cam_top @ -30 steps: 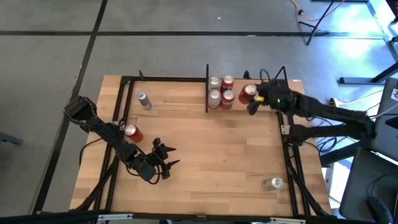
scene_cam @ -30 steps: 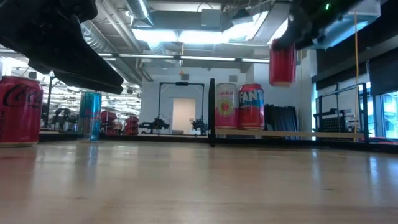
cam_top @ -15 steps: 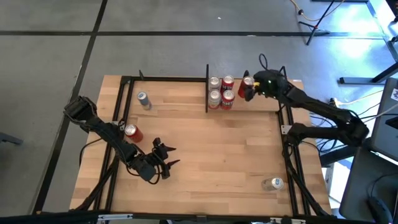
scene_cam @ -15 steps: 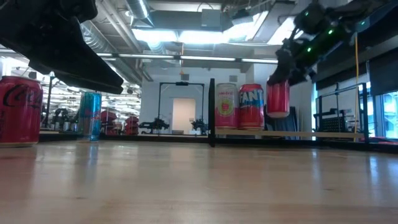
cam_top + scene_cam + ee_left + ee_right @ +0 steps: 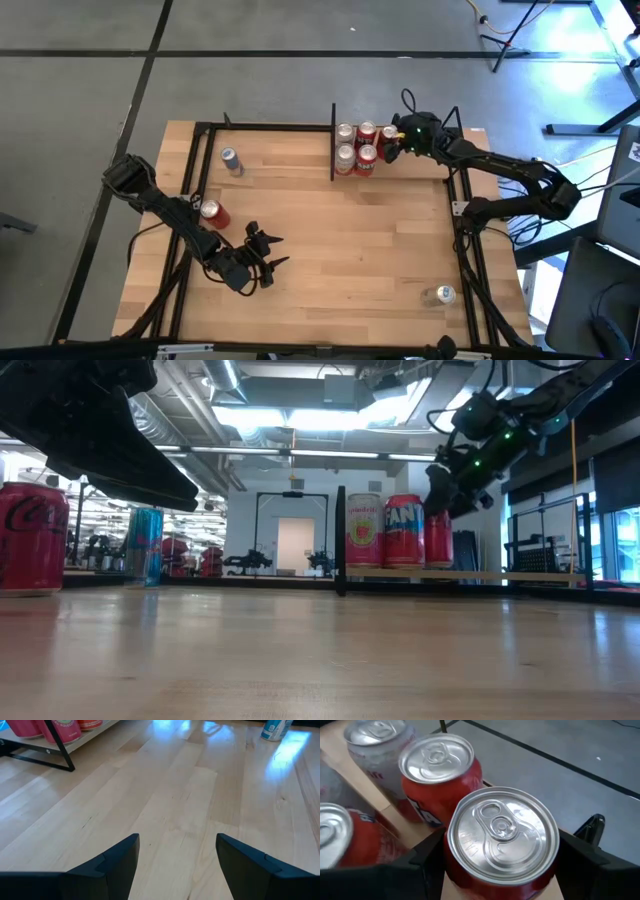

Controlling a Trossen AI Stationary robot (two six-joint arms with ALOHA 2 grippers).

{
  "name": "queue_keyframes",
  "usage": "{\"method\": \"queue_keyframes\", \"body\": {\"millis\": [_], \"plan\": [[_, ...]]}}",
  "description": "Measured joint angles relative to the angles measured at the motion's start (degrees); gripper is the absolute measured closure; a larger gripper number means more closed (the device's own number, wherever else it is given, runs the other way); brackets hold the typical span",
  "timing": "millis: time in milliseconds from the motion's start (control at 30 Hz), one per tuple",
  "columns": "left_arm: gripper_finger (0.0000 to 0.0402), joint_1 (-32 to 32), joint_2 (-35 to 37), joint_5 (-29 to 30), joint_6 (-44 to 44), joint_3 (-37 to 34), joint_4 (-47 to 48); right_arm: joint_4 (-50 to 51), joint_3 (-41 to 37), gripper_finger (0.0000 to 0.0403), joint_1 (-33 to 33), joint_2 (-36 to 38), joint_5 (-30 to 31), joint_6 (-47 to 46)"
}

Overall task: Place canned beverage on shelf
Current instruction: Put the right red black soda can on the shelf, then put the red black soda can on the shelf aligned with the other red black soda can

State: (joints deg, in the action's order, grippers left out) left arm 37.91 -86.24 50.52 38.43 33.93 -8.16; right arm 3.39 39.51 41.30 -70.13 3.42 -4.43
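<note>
While your right gripper (image 5: pixel 396 139) is clamped on the red can (image 5: pixel 501 840), low at the shelf (image 5: pixel 470 574) just beside the four cans (image 5: pixel 354 147) standing there, you have only the setting-down and release left, I judge.

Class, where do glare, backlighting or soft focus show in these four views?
Left wrist view: ceiling light glares off the table. Low view: bright ceiling lights silhouette the arms. Right wrist view: held red can sharp, neighbouring cans softer. High view: bright glare on the floor at top right.
</note>
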Motion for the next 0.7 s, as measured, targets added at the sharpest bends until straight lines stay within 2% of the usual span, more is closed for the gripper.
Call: {"method": "queue_keyframes", "body": {"millis": [233, 533, 700], "plan": [[0.0149, 0.0, 0.0, 0.01, -0.02, 0.0, 0.04, -0.1, 0.0, 0.0141, -0.02, 0.0, -0.54, 0.24], [0.0149, 0.0, -0.02, 0.01, -0.06, 0.0, 0.04, -0.66, 0.17, 0.0024, -0.02, 0.71, -0.72, 0.26], [0.0149, 0.0, 0.0, -0.22, -0.07, 0.0, 0.04, 3.95, 2.55, 0.0013, -0.04, 4.48, -3.05, 0.4]]}}
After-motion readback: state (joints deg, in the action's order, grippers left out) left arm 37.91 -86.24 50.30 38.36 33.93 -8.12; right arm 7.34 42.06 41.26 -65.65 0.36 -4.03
